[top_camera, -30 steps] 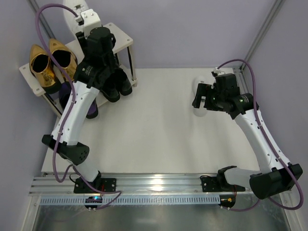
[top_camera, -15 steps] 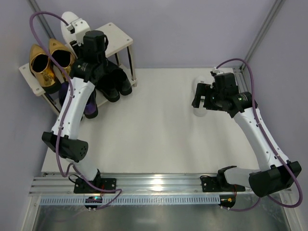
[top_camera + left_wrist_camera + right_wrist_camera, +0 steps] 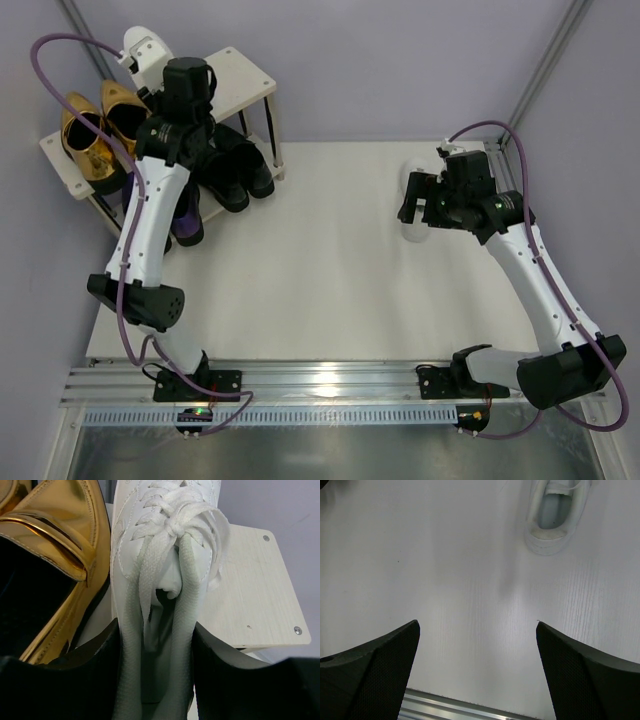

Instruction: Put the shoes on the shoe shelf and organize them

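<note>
A white lace-up sneaker [image 3: 165, 530] is clamped between the fingers [image 3: 60, 680] of my left gripper [image 3: 157, 670], which is shut on its heel end. It hangs over the shoe shelf's top board [image 3: 250, 590], right beside a gold loafer [image 3: 55, 555]. In the top view its toe [image 3: 145, 48] pokes out past the left gripper [image 3: 165, 78] at the back of the shelf [image 3: 245, 80]. The other white sneaker [image 3: 552, 515] lies on the table, ahead of my open right gripper [image 3: 477, 645]. The right gripper [image 3: 415, 200] partly covers that sneaker [image 3: 412, 235] from above.
Both gold loafers [image 3: 85, 145] sit on the left of the top board. Black dress shoes [image 3: 240, 178] and purple ones [image 3: 186, 222] stick out from the lower tier under my left arm. The metal rail [image 3: 330, 385] runs along the near table edge [image 3: 450, 702].
My left arm has carried the white sneaker down and a little to the left over the top board, closer to the gold loafers. The right arm has stayed still.
</note>
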Controlling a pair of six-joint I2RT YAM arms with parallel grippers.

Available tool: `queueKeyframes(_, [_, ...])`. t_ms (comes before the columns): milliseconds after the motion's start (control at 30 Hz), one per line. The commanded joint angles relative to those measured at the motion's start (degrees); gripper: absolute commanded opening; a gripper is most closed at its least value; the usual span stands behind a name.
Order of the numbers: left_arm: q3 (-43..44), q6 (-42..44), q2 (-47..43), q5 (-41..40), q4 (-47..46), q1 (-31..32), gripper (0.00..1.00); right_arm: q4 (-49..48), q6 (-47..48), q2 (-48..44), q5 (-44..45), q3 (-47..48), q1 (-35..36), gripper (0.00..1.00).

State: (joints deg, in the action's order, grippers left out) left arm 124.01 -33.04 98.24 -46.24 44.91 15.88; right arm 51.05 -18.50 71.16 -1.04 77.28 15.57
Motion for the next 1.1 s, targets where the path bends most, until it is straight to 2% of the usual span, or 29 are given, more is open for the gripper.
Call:
queueKeyframes(0, [6.4, -4.8, 0.7, 3.6, -1.6, 0.4, 0.00, -2.3, 0.7, -0.7, -1.2, 0.4, -0.2, 0.98])
queueKeyframes(533, [8.0, -4.6, 0.7, 2.0, 2.6, 0.7, 0.01, -3.8, 0.6, -0.8, -3.4, -1.2, -0.2, 0.98])
queueKeyframes(633, [8.0, -4.1, 1.1, 1.1, 2.6, 0.8, 0.19, -3.8, 0.6, -1.0, -3.5, -1.5, -0.3, 0.98])
queueKeyframes(733, [8.0, -4.1, 1.3, 0.4, 2.6, 0.7, 0.31, -3.9, 0.7, -1.4, -3.5, -1.8, -0.2, 0.98])
queueKeyframes(900, [7.7, -3.6, 1.0, 0.2, 1.4, 0.8, 0.57, -3.8, 0.7, -1.5, -3.6, -1.6, -0.2, 0.98])
queueKeyframes(933, [7.7, -3.4, 0.7, 0.2, 0.8, 0.8, 0.67, -3.7, 0.7, -1.3, -3.7, -1.5, -0.2, 0.98])
queueKeyframes(1067, [6.7, 0.1, -0.8, 0.8, -4.4, 0.9, 0.85, -3.7, 0.7, -1.4, -3.5, -1.4, -0.3, 0.98])
